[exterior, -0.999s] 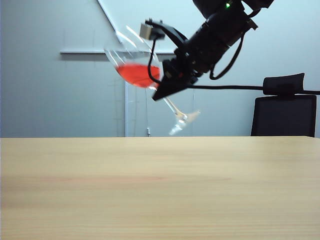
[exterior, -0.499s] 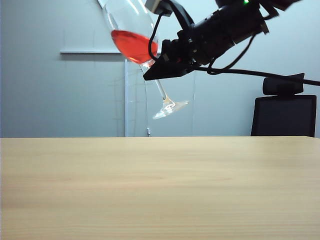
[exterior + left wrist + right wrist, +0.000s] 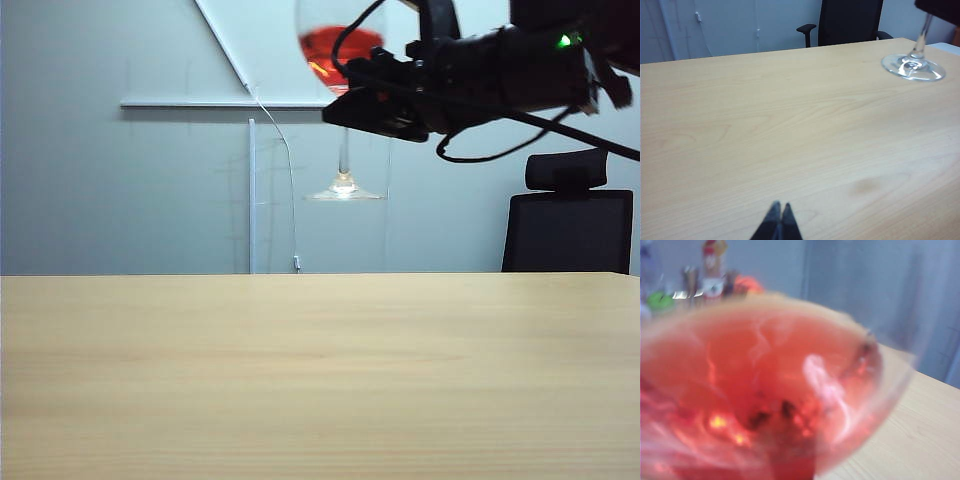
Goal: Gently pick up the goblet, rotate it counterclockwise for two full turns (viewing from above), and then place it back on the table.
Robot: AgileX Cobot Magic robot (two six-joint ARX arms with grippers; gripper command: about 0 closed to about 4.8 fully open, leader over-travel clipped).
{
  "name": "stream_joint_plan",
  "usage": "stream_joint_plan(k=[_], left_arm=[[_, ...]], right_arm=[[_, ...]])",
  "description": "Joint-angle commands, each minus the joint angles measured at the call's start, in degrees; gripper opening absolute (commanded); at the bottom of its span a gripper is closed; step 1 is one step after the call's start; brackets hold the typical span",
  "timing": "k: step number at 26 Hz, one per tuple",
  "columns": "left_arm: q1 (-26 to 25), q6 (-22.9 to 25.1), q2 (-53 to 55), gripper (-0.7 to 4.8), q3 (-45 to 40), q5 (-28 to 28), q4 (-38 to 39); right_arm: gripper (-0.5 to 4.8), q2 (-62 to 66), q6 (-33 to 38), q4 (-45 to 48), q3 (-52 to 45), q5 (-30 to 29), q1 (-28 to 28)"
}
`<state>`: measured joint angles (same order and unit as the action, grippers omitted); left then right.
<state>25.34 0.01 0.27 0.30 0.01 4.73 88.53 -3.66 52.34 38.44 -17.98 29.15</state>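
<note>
One camera sits low at the table [image 3: 320,370] edge, looking across at the wall. The left wrist camera looks down over the same table [image 3: 765,125]. The right wrist camera is pressed close to the goblet [image 3: 765,405], which the others also see [image 3: 343,150] [image 3: 914,62]

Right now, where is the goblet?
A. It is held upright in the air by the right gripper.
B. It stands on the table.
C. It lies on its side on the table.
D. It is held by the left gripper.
A: the goblet hangs upright above the table, its foot clear of the wood, with the right gripper shut on its stem; the left gripper is shut and holds nothing.
</note>
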Motion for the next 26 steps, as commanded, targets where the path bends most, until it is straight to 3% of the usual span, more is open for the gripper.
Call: stream_joint_plan(k=[1,15,22,26], left_arm=[[0.0,0.0,0.1,-0.05,0.2,0.2,-0.5],[0.0,0.0,0.1,-0.05,0.2,0.2,-0.5],[0.0,0.0,0.1,-0.05,0.2,0.2,-0.5],[0.0,0.0,0.1,-0.05,0.2,0.2,-0.5]], right_arm=[[-0.06,-0.6,6.0,9.4,-2.0,4.2,0.0],[-0.06,-0.6,20.8,8.2,-2.4,15.4,-0.2],[-0.06,-0.5,23.4,-2.4,-2.0,15.2,-0.3],[-0.06,1.7,23.5,-8.0,1.4,6.8,-0.3]])
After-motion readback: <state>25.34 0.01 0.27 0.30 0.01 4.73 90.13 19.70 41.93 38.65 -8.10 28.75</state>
